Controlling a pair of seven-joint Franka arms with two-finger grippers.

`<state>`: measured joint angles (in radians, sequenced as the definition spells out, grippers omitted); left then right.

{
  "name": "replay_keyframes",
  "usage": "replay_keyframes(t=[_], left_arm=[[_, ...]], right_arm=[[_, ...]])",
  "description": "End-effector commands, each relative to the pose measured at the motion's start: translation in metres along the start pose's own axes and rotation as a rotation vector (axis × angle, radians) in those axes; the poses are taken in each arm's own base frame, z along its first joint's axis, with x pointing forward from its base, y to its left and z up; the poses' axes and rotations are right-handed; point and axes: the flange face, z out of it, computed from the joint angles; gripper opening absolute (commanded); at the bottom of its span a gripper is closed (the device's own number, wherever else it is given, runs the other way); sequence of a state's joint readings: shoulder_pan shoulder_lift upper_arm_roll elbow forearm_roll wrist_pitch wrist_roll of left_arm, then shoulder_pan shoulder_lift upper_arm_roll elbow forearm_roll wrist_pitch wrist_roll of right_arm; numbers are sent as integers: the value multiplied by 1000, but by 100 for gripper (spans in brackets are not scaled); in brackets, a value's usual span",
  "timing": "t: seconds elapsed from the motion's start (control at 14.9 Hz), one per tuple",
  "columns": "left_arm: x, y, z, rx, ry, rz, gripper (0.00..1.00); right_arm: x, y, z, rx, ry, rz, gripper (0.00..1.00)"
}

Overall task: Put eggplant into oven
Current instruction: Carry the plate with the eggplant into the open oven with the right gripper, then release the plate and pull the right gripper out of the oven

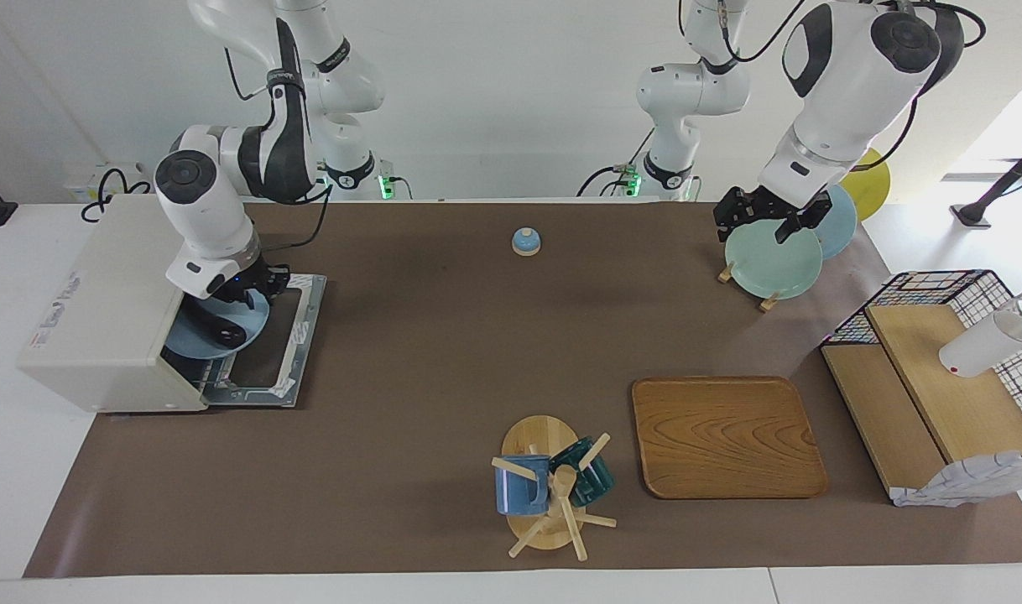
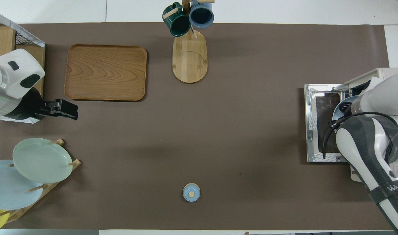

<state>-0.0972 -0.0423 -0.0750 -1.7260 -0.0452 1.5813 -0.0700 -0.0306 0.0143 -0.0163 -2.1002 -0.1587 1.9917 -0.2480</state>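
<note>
**Eggplant on blue plate at the oven mouth, right gripper over it**

Your oven (image 1: 100, 310) sits at the right arm's end of the table, its door (image 1: 268, 344) folded down flat onto the brown mat (image 1: 444, 352). A pale blue plate (image 1: 226, 323) lies in the opening, part inside the cavity and part over the lowered door. The eggplant (image 1: 217, 334) shows as a dark, glossy shape lying on that plate.

The right gripper (image 1: 247, 289) hangs directly over the plate's rim nearest the robots. You cannot tell from either view whether its fingers are spread or pressed together, nor whether they touch the plate; from overhead, the arm covers most of the spot.

The left gripper (image 1: 758, 220) waits high over the mat beside the plate rack, its claw spread wide and pinching nothing.

Elsewhere on the mat: a small blue bell (image 1: 525, 242) near the robots, a wooden tray (image 1: 725, 436), a mug tree (image 1: 553, 486) with a blue and a green mug.
</note>
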Motion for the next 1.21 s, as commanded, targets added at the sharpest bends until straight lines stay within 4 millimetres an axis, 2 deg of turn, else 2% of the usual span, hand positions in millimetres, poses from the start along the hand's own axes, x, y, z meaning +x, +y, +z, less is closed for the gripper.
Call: replay_keyframes(t=[0.0, 0.07, 0.13, 0.27, 0.34, 0.47, 0.6, 0.87, 1.14], left_arm=[[-6, -9, -5, -11, -2, 1, 100], [-5, -9, -5, -11, 0, -5, 100], [-5, -9, -4, -11, -2, -5, 100], [-4, -10, -5, -11, 4, -7, 100], [-4, -11, -5, -12, 6, -8, 100], [-4, -13, -5, -12, 3, -11, 100], [-4, -13, -5, -12, 3, -11, 100], [-4, -13, -5, -12, 3, -11, 100], [-4, -13, -5, -12, 3, -11, 100]], right_arm=[[22, -28, -26, 32, 24, -24, 27], [27, -39, -28, 35, 44, 8, 10], [33, -56, -27, 30, 72, 52, 0], [40, -97, -14, 27, 96, 88, 0], [46, -103, 3, 29, 107, 119, 0], [48, -106, 37, 35, 128, 126, 0], [49, -99, 58, 38, 99, 140, 0], [45, -93, 77, 34, 65, 145, 0], [41, -93, 83, -22, 47, 94, 0]])
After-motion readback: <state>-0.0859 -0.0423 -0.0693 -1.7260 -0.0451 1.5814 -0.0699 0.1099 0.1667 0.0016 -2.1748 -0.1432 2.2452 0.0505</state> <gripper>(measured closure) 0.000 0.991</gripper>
